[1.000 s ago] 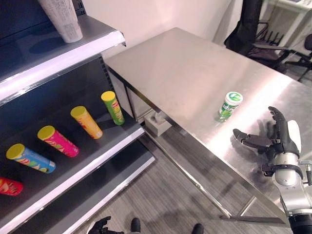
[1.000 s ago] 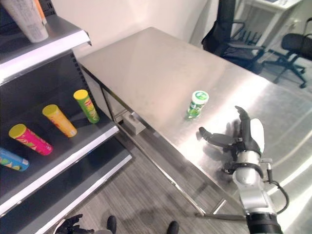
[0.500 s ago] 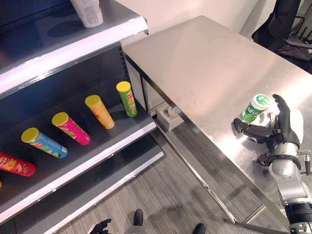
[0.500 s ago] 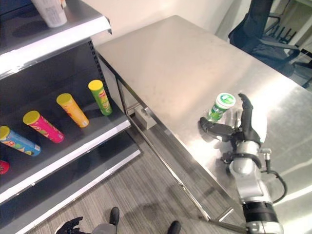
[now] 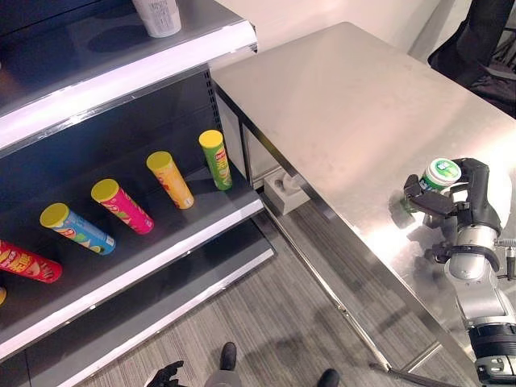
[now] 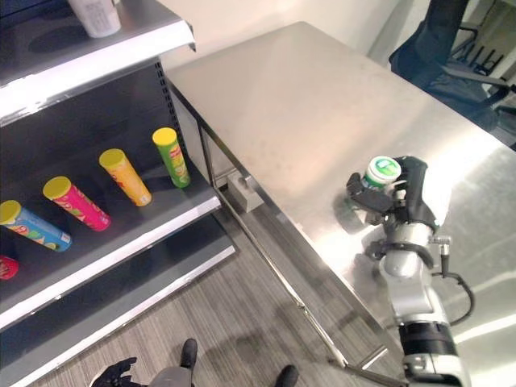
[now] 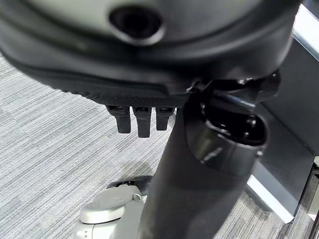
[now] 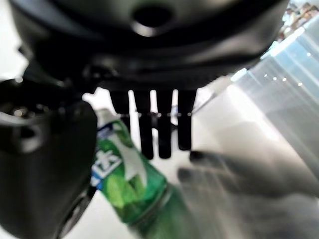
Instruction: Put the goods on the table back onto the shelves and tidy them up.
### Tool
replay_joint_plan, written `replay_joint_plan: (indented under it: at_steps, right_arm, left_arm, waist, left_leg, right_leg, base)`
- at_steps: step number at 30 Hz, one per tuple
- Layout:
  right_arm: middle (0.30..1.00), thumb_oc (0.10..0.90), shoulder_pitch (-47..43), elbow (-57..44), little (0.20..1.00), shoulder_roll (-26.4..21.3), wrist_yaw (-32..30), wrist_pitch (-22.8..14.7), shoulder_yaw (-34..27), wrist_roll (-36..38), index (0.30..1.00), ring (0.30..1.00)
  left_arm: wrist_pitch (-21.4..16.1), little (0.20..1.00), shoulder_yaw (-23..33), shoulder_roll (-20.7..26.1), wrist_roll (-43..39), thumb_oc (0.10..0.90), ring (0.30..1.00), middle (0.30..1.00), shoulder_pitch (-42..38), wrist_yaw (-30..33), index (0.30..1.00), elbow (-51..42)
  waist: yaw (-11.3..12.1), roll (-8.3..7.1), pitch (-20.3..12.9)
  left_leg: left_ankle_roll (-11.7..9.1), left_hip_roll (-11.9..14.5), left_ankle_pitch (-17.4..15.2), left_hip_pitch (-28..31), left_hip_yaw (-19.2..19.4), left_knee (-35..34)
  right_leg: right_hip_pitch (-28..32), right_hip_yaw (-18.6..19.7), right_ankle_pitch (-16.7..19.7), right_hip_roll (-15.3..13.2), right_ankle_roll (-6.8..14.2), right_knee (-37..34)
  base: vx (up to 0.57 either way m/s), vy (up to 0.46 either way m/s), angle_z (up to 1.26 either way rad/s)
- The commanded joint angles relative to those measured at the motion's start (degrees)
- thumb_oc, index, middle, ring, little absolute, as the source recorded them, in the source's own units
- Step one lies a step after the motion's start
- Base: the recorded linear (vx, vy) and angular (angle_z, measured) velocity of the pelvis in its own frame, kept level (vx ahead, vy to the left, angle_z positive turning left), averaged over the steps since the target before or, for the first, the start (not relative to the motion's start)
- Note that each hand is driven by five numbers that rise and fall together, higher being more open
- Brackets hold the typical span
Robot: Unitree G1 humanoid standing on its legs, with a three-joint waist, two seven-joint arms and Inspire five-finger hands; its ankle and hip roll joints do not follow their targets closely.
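Right hand raised above table near its front edge, fingers and thumb curled round green bottle. Bottle roughly upright, white cap up. Left hand hanging low, fingers relaxed.

the right hand now sits closed around the green bottle on the table; a second ago it was open and nearer than the bottle, apart from it, and half a second ago its thumb and fingers stood spread on either side of it. the thumb now crosses the bottle's left side, with the white cap showing above the hand. the bottle stands at about the same place on the table as before.
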Motion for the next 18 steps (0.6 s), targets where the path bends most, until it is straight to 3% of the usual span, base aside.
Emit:
replay_joint_plan:
  at_steps: [1,11,18]
  right_arm:
    - [0.300,0.400,-6.9,-2.1,0.300,-5.1,-4.4,-2.7,-0.9,-1.4,0.300,0.300]
    - [0.300,0.400,-4.8,-10.1,0.300,-8.2,-1.7,-3.7,-3.6,-2.4,0.300,0.300]
    - [0.300,0.400,-11.7,-18.4,0.300,-13.5,7.7,-10.8,-0.6,14.4,0.300,0.300]
  left_arm:
    - [-1.7,0.900,-1.6,4.6,1.9,0.800,0.900,0.900,-1.3,1.2,0.900,0.3]
    - [-1.1,0.900,0.0,4.8,2.0,0.800,0.900,0.900,-1.0,0.9,0.900,0.4]
    - [-1.1,0.900,0.1,4.9,-0.4,0.800,0.900,0.900,-1.6,-0.7,0.900,0.7]
  waist:
    - [0.9,-2.03,-2.6]
    - [0.4,-2.35,-4.1]
    - [0.9,-3.08,-5.3]
  left_leg:
    - [0.0,-0.6,-1.9,0.1,1.6,0.1]
    - [-0.7,0.6,-2.3,2.1,2.0,0.2]
    - [-3.2,3.6,-0.7,2.9,1.5,1.1]
  right_leg:
    - [1.2,0.2,-3.7,-1.2,1.9,0.6]
    - [2.9,0.4,-5.1,0.0,1.2,0.6]
    - [4.9,0.0,-7.7,3.3,-0.9,0.6]
  base:
    - [0.00,0.000,0.00]
    - [0.00,-0.023,0.00]
    - [-0.05,-0.128,0.01]
